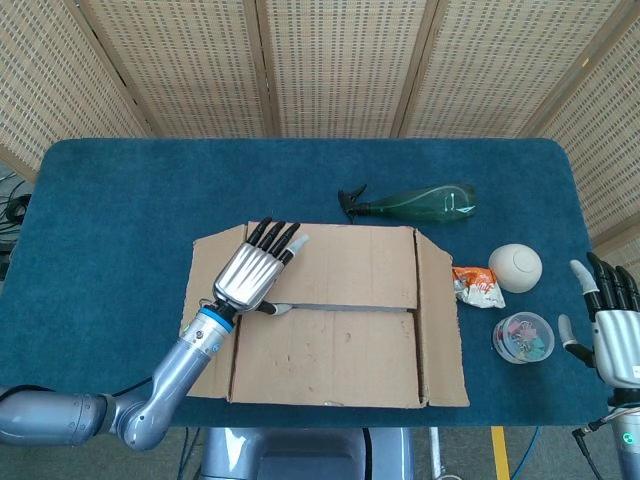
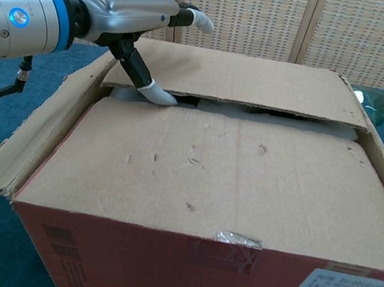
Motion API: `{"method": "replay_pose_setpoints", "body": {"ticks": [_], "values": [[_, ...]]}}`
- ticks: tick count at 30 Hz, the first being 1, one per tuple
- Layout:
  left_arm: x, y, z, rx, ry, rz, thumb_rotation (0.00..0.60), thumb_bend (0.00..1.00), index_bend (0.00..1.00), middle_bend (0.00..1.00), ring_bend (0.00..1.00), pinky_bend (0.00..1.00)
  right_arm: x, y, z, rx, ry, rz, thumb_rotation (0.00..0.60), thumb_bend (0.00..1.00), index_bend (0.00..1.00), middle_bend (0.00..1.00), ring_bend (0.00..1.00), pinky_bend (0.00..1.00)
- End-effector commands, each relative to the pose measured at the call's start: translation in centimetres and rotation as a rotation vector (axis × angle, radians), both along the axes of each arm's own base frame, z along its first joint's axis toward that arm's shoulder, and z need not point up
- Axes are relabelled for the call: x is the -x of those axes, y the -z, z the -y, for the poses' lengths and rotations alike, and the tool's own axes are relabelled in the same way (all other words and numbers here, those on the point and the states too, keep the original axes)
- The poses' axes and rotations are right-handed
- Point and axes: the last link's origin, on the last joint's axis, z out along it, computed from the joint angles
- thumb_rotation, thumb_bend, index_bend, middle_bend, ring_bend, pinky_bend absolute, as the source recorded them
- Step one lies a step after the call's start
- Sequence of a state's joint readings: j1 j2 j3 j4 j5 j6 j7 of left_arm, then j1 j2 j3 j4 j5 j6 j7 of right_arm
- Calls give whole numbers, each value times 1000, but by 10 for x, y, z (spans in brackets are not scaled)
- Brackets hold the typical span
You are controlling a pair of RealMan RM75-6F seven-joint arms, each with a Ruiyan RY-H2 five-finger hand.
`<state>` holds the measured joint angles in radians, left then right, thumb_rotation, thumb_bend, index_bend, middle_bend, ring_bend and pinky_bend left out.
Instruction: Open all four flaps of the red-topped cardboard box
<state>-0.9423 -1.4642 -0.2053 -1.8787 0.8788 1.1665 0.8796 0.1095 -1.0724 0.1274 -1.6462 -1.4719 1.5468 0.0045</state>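
The cardboard box (image 1: 330, 330) stands mid-table, its red sides showing in the chest view (image 2: 212, 281). Its left flap (image 1: 203, 275) and right flap (image 1: 440, 330) are folded outward. The far flap (image 1: 350, 265) and the near flap (image 1: 325, 355) lie over the top. My left hand (image 1: 255, 272) hovers over the far flap's left end with fingers stretched out. Its thumb tip (image 2: 157, 94) sits in the seam under that flap's edge, which is raised a little. My right hand (image 1: 612, 338) is at the table's right edge, fingers apart, holding nothing.
A green spray bottle (image 1: 415, 204) lies behind the box. To the box's right are a snack packet (image 1: 476, 286), a white ball (image 1: 515, 267) and a clear cup of coloured clips (image 1: 523, 337), close to my right hand.
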Motion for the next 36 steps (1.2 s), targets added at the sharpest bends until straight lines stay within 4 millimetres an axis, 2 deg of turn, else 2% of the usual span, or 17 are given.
{"method": "replay_pose_setpoints", "body": {"ticks": [1,7,13,23,29,36], "values": [[1,-9,-3,-56,16,40,401,198,0,0,0,0,0,-1,0,2,0,1,600,504,25,11,0,0],[3,-24,-8,-109,18,91,402,198,0,0,0,0,-1,-2,0,8,-4,5,600,504,25,11,0,0],[0,-49,-20,-191,32,171,402,193,0,0,0,0,-2,-4,-1,12,-2,3,600,504,25,11,0,0],[-1,-76,-63,-357,51,140,404,187,0,0,0,0,-1,-8,-5,22,4,3,600,505,25,11,0,0],[0,-80,-88,-406,21,98,404,184,0,0,0,0,-1,-11,-7,27,9,5,600,504,25,11,0,0],[-3,-68,-108,-422,-31,52,404,183,0,0,0,0,-2,-13,-10,28,16,1,600,504,25,11,0,0]]}}
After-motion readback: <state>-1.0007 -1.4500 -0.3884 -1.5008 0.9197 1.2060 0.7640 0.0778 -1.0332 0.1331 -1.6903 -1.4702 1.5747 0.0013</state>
